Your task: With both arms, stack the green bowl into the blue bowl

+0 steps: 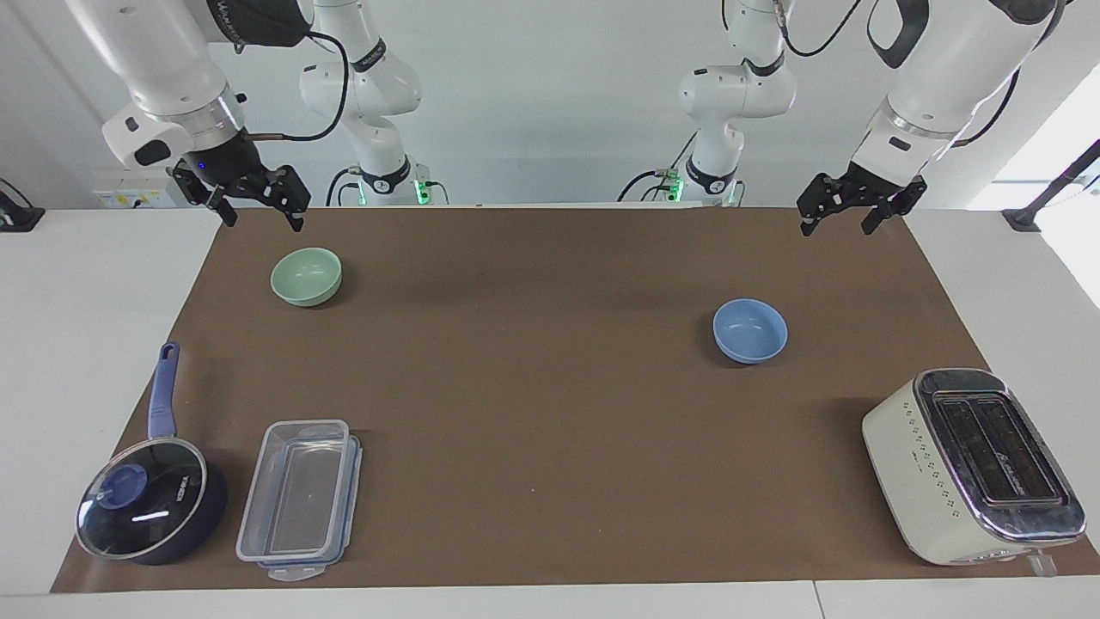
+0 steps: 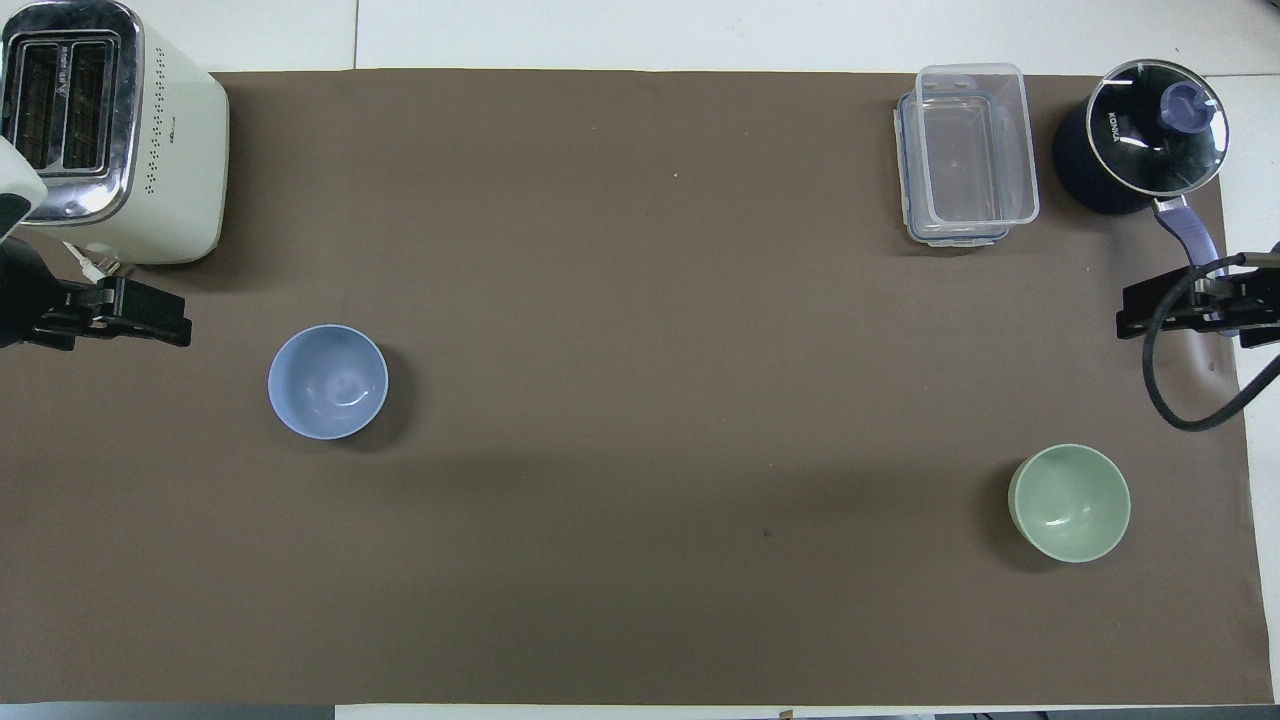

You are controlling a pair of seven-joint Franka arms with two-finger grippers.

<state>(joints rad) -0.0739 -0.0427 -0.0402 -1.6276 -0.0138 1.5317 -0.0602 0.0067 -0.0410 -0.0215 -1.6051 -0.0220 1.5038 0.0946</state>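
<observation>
1. Green bowl [image 1: 306, 276] [image 2: 1070, 502] stands upright on the brown mat [image 1: 533, 387] [image 2: 640, 560], toward the right arm's end of the table and near the robots; nothing is inside it.
2. The blue bowl [image 1: 749, 330] [image 2: 328, 381] stands upright too, toward the left arm's end, well apart from the green bowl and a little farther from the robots than it. It holds nothing.
3. The right gripper [image 1: 258, 209] [image 2: 1190, 305] hangs in the air over the mat's edge near the green bowl. Its fingers are spread wide and hold nothing.
4. The left gripper [image 1: 840, 217] [image 2: 120, 318] hangs in the air over the mat at the left arm's end, apart from the blue bowl. Its fingers also stand apart, with nothing between them.
5. A dark blue saucepan [image 1: 153, 507] [image 2: 1140, 150] with a glass lid sits at the right arm's end, farther from the robots than the green bowl.
6. A clear plastic container [image 1: 301, 499] [image 2: 968, 152] lies just beside the saucepan.
7. A cream toaster [image 1: 971, 468] [image 2: 115, 135] stands at the left arm's end, farther from the robots than the blue bowl.
</observation>
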